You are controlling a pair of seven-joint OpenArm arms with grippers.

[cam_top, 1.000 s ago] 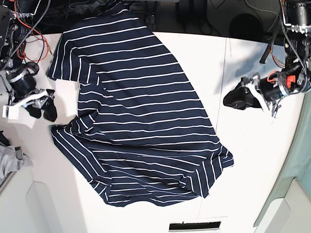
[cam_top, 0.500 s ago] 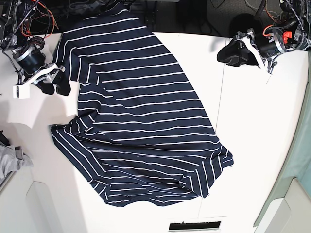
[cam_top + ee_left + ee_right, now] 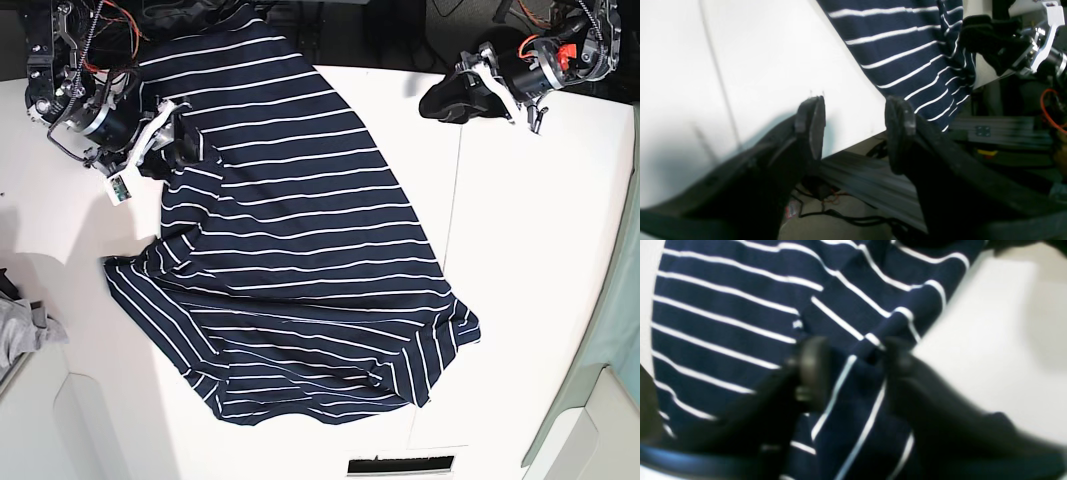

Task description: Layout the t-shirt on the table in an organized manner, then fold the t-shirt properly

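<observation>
The navy white-striped t-shirt (image 3: 300,240) lies spread at a slant on the white table (image 3: 530,270), its collar end hanging over the far edge. My right gripper (image 3: 180,150) is at the shirt's left sleeve. In the right wrist view it (image 3: 853,370) is open, with its fingers on either side of a striped fold of the shirt (image 3: 740,306). My left gripper (image 3: 440,102) hovers at the table's far edge, right of the shirt. In the left wrist view it (image 3: 855,123) is open and empty, with the shirt (image 3: 907,43) beyond it.
A small grey cloth (image 3: 20,330) lies at the left edge. A thin dark seam (image 3: 455,200) runs across the table right of the shirt. A dark slot (image 3: 400,465) sits at the near edge. Cables and frame parts lie behind the far edge.
My right gripper moved from the table's left side up and right onto the shirt's sleeve. My left gripper moved from the right side up and left along the far edge.
</observation>
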